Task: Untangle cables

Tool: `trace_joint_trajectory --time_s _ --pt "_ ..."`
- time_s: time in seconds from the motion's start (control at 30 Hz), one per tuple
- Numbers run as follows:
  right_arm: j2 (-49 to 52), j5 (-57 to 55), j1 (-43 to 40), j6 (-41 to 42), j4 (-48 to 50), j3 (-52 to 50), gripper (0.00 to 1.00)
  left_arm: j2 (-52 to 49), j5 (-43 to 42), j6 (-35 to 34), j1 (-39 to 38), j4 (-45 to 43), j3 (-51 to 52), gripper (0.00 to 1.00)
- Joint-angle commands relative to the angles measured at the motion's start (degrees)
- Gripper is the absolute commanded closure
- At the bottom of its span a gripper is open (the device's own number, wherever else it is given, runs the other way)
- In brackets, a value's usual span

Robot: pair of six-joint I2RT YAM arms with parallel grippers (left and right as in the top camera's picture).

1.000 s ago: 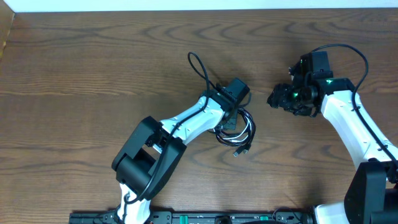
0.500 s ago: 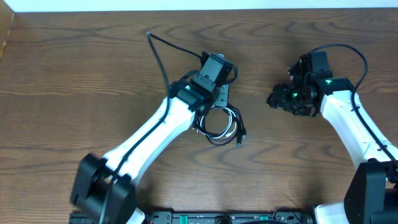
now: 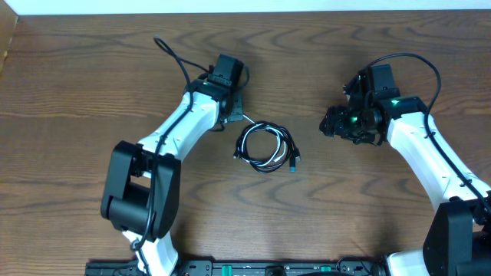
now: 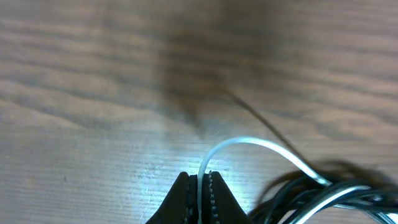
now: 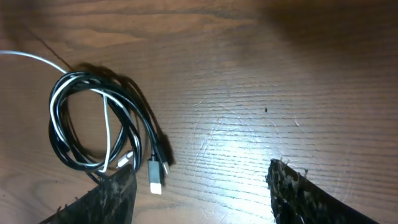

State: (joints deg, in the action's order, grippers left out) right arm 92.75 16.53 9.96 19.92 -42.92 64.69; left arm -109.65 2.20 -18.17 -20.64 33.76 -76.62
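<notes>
The cables point(image 3: 241, 144), one black and one white, lie coiled together on the brown table point(image 3: 92, 84) between my two arms. My left gripper point(image 3: 232, 113) sits just up-left of the coil and is shut on the white cable. In the left wrist view the left gripper point(image 4: 201, 185) pinches the white cable point(image 4: 249, 142), which arcs right into the dark bundle point(image 4: 298, 186). My right gripper point(image 3: 331, 123) hangs open to the right of the coil. In the right wrist view the right gripper point(image 5: 199, 190) holds nothing, and the black cable point(image 5: 58, 140), white cable point(image 5: 107, 124) and a plug point(image 5: 156, 178) lie by its left finger.
The left arm's own thick black wire point(image 3: 178, 57) loops up behind its wrist. The right arm's wire point(image 3: 418, 61) arches over its wrist. A pale wall edge point(image 3: 245, 6) bounds the table's far side.
My left arm has swung up and to the left with the white cable pinched, dragging the coil leftward and uncovering it. My right gripper has shifted slightly left and stays open.
</notes>
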Motion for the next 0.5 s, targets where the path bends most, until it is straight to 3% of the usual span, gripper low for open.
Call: trace_joint_trajectory --time_s 0.0,0.17,0.27,0.3,0.47 --pt "0.04 0.55 0.28 -0.90 0.07 0.22 0.36 -3.72 -5.99 -0.55 0.11 3.06 -0.11 0.93" --pt "0.04 0.55 0.28 -0.92 0.04 0.22 0.36 -7.52 -5.86 -0.79 0.68 5.84 -0.11 0.92" --pt "0.04 0.52 0.26 -0.94 0.02 0.22 0.35 -7.15 -5.44 -0.74 2.60 7.06 -1.16 0.62" --pt "0.07 0.55 0.28 -0.94 0.02 0.22 0.34 -7.02 -5.53 -0.74 2.93 7.72 -1.66 0.58" --pt "0.04 0.50 0.26 -1.40 0.07 0.22 0.32 -3.02 -10.05 4.87 2.84 8.13 -4.52 0.55"
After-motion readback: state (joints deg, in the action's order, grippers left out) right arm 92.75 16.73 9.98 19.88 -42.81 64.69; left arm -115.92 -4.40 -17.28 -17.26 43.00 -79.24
